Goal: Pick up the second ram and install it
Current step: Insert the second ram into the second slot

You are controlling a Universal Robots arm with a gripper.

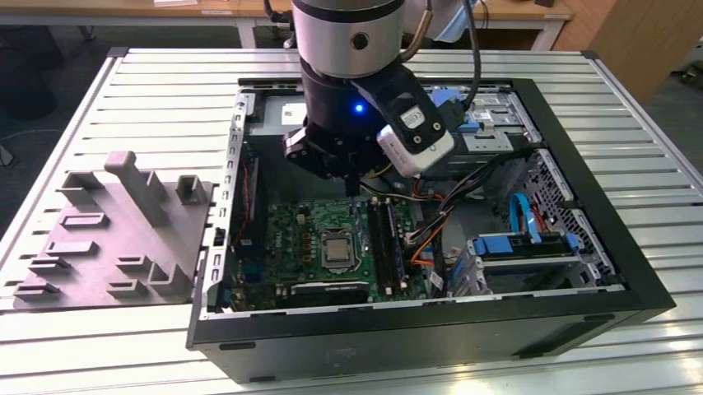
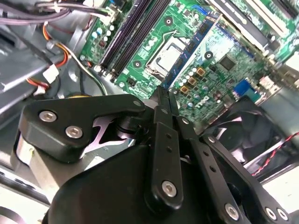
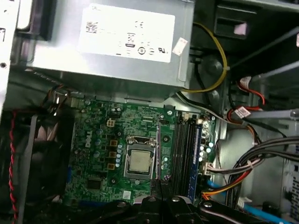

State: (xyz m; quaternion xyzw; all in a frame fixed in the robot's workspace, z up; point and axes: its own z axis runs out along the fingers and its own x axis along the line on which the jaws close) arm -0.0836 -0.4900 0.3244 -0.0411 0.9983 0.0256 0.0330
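- While the gripper (image 1: 349,177) hangs over the board (image 1: 288,239) inside the open case (image 1: 439,333), the pick-up looks done and the install is the step in hand. That is my reading, since the ram is off the worktop (image 1: 143,82) and in no slot.
- In the second wrist view the jaws are drawn together, clamped on the ram (image 2: 195,44), which juts out from the fingertips above the CPU (image 2: 167,57).
- In the first wrist view the ram shows edge-on as a thin dark line between the CPU and the slots (image 3: 184,149). It runs parallel to them and seemingly not yet over them.
- Seating it, I judge, calls for a sideways shift toward the slots by the board's cable-side edge, with the stick kept level. A straight, firm push would follow — a tilted stick could bind.
- Ram: flat, thin and rigid, dark bluish with small chips.
- Slots: long black plastic troughs.
- Board: green, crowded with tiny parts.
- Case: black sheet metal.
- Worktop: ribbed bare metal, with a grey moulded rack (image 1: 110,239) near its edge at the exterior view's left.
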